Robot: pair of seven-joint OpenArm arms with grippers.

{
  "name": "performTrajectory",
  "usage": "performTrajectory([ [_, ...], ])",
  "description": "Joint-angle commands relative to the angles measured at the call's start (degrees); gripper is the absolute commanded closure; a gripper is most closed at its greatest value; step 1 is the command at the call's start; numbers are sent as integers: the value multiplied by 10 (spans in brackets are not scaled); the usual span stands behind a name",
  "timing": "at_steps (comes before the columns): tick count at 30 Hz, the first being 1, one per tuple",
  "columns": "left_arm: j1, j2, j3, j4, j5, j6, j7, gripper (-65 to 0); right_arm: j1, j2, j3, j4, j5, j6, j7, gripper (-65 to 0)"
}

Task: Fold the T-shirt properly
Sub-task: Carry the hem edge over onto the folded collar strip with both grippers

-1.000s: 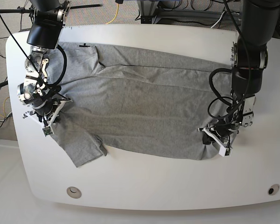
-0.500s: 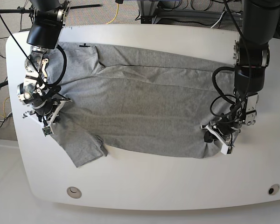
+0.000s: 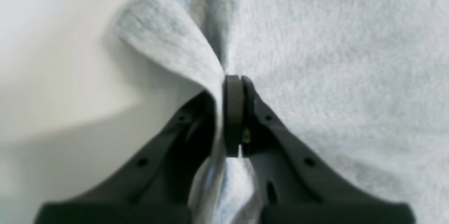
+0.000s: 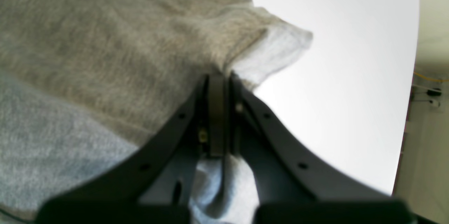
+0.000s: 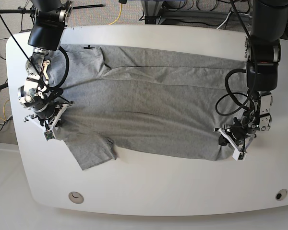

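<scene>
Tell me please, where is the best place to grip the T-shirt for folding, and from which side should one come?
Probably at the near corners, from above at each end: the T-shirt lies flat across the table. The left gripper pinches its hem corner, the right gripper the shoulder beside the sleeve.

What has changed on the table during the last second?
The left gripper, shut on the T-shirt, moved toward the table's right and near edges in the base view, pulling the hem corner along and stretching the cloth flatter. The free sleeve slid slightly right. The right gripper kept its grip and hardly moved.
</scene>
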State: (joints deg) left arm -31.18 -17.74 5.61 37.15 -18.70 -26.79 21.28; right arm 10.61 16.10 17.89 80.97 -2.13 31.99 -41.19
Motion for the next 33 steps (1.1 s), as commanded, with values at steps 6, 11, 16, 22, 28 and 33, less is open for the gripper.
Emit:
performTrajectory([
  [6,2,-5,-22,61,-6,-2,18,-17,2,-11,4,50,5,-2,6,0],
  [11,10,-5,-45,99,-6,-2,49,-17,-4,-20,3,82,5,-2,5,0],
  [16,11,-5,-58,132,-6,-2,86,-16,-17,-31,3,118,3,-2,4,0],
  [22,26,-6,-78,181,-5,-2,131,-16,-38,-35,3,154,2,-2,4,0],
  [28,48,-24,-84,236,-5,-2,172,-16,-65,-35,4,183,1,-2,4,0],
  [33,69,-26,-84,283,-5,-2,193,-16,-85,-31,4,204,0,-2,4,0],
])
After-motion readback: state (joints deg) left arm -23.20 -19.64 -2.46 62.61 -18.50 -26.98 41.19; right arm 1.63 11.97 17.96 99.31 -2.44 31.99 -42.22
